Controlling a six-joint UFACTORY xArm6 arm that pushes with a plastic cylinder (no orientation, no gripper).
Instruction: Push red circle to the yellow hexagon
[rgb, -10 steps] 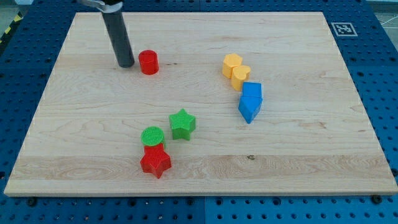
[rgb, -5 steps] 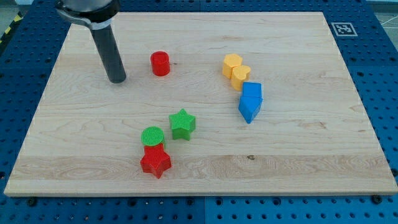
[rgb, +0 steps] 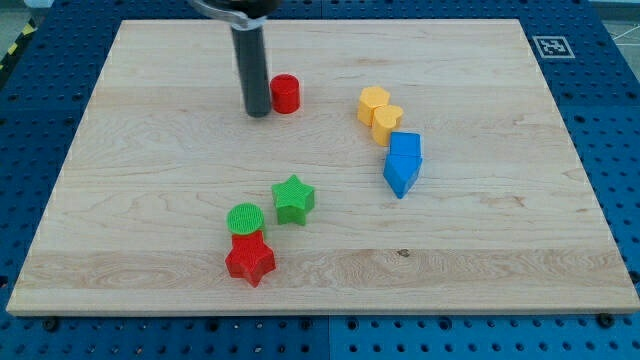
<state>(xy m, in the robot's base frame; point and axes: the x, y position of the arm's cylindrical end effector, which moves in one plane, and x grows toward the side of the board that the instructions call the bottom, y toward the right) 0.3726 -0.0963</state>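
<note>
The push is under way: my tip sits against the left side of the red circle, with the yellow hexagon well to the circle's right on the desk. There is no pincer. Next, a straight rightward shove seems needed.

rod: upper part cut off by view's top edge | marker at surface's far right: pattern too small to read | red star: all points in view, in front of green circle
</note>
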